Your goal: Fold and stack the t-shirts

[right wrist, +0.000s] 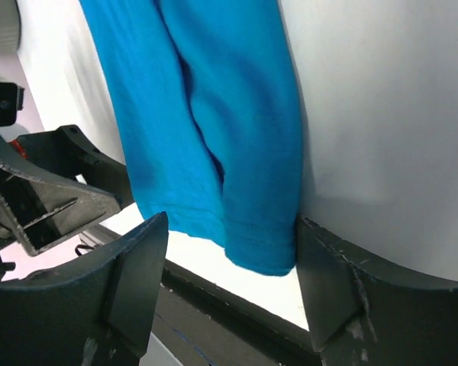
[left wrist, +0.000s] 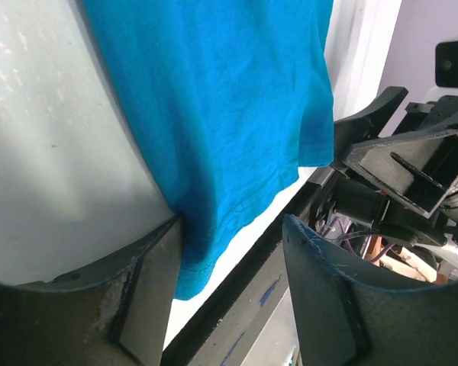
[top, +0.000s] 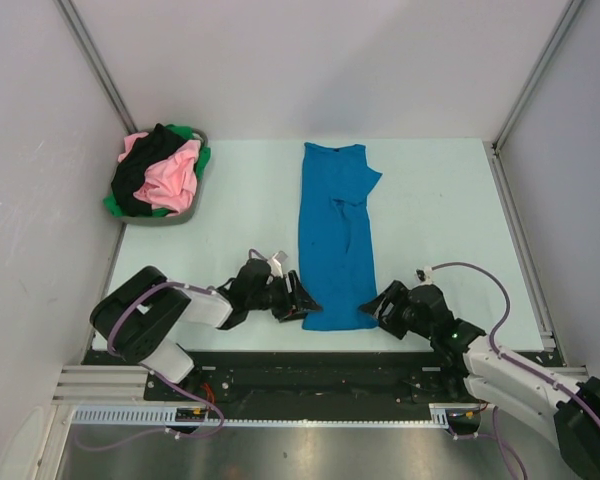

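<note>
Jaws of my left gripper (top: 302, 300) and right gripper (top: 372, 308) sit at the near corners of the bright blue cotton t-shirt (top: 332, 240), which lies as a long strip on the pale table (top: 440, 220). Left wrist view: jaws part-open, straddling the hem corner, one finger touching cloth. Right wrist view: the same, not clamped.
</note>
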